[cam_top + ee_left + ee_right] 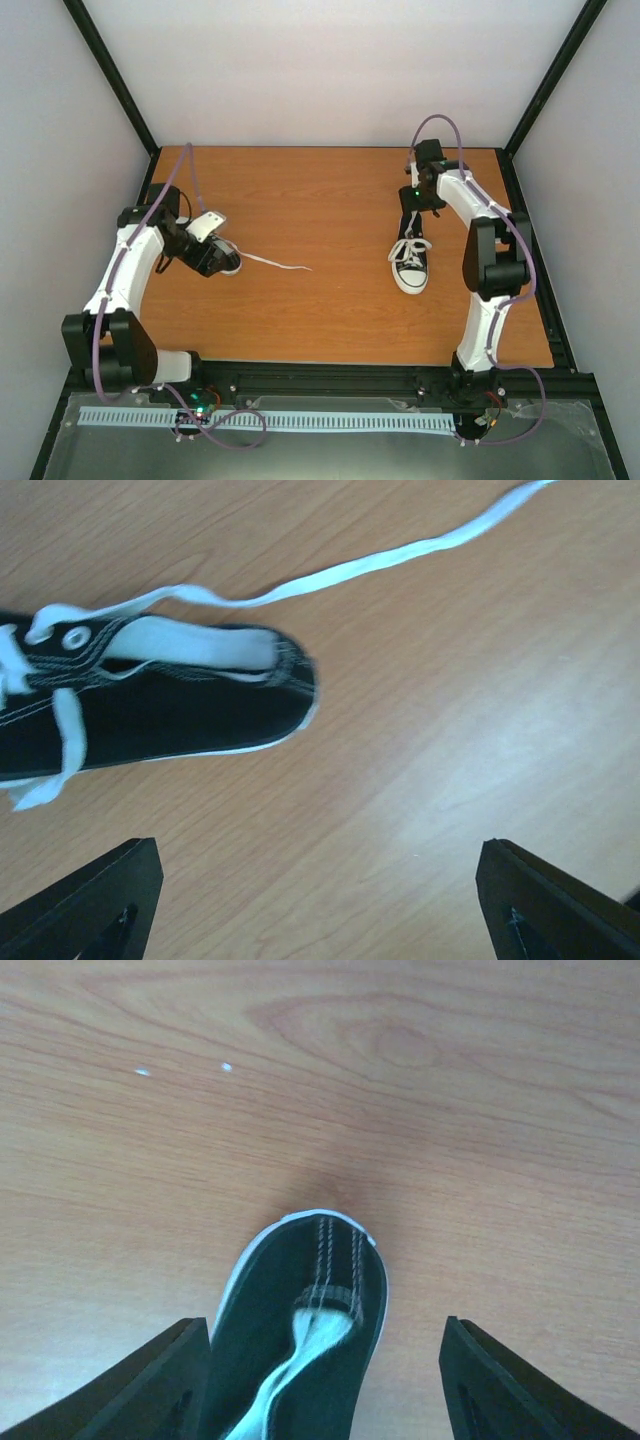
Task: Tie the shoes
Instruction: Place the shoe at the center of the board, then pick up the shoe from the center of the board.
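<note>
On the surface (320,190) the shoes sit well apart. The left claw (315,890) hangs wide and empty beside the left shoe (160,705), whose loose lace (400,558) trails away. The right claw (322,1360), spread, straddles the heel of the right shoe (295,1310), gripping nothing. Best pinch the lace near its tip.

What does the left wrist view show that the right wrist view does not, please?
Only the left wrist view: the side and opening of the left shoe, with a loose lace trailing away across the table. Only the right wrist view: the heel end of the right shoe, seen from above, lying between that gripper's fingers. Both: the wooden table, and an open gripper holding nothing, the left gripper in one, the right gripper in the other.
</note>
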`<state>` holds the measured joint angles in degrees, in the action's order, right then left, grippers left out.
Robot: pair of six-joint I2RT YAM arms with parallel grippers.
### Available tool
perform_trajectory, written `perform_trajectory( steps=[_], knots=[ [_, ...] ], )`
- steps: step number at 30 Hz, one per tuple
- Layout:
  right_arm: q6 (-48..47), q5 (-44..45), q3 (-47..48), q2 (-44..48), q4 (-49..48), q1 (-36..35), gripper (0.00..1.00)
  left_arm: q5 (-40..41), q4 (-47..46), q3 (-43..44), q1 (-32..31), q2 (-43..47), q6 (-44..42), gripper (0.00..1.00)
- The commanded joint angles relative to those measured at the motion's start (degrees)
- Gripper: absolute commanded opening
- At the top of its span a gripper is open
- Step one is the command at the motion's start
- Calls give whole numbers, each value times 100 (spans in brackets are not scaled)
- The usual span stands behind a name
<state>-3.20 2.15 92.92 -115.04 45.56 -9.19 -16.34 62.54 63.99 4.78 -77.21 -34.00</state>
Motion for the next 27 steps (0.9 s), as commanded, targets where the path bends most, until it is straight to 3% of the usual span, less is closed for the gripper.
perform_trajectory(
  steps=[1,5,7,11,14,19,23,27],
  knots=[
    [154,-658,-240,992,-165,-4,67,-1055,906,458,41,290,-1811,90],
    [200,-1768,-772,1817,-648,-10,71,-1342,1780,830,40,145,-3812,92],
    [271,-2403,-1032,2115,-900,-4,81,-1268,1963,882,41,174,-4766,93],
    [379,-3029,-1293,2375,-1039,-13,92,-563,1653,906,40,-130,-5941,95],
    [397,-3065,-1388,2429,-1047,-13,93,9,1428,896,41,-692,-6555,97],
    [430,-3173,-1544,2478,-1109,-21,93,554,85,983,-28,-1530,-6818,97],
    [443,-3190,-1584,2428,-1047,-29,92,363,-244,1585,-177,-2218,-6538,99],
    [427,-3146,-1617,2438,-999,-30,92,452,-771,1418,-394,-2631,-6473,100]
  ],
)
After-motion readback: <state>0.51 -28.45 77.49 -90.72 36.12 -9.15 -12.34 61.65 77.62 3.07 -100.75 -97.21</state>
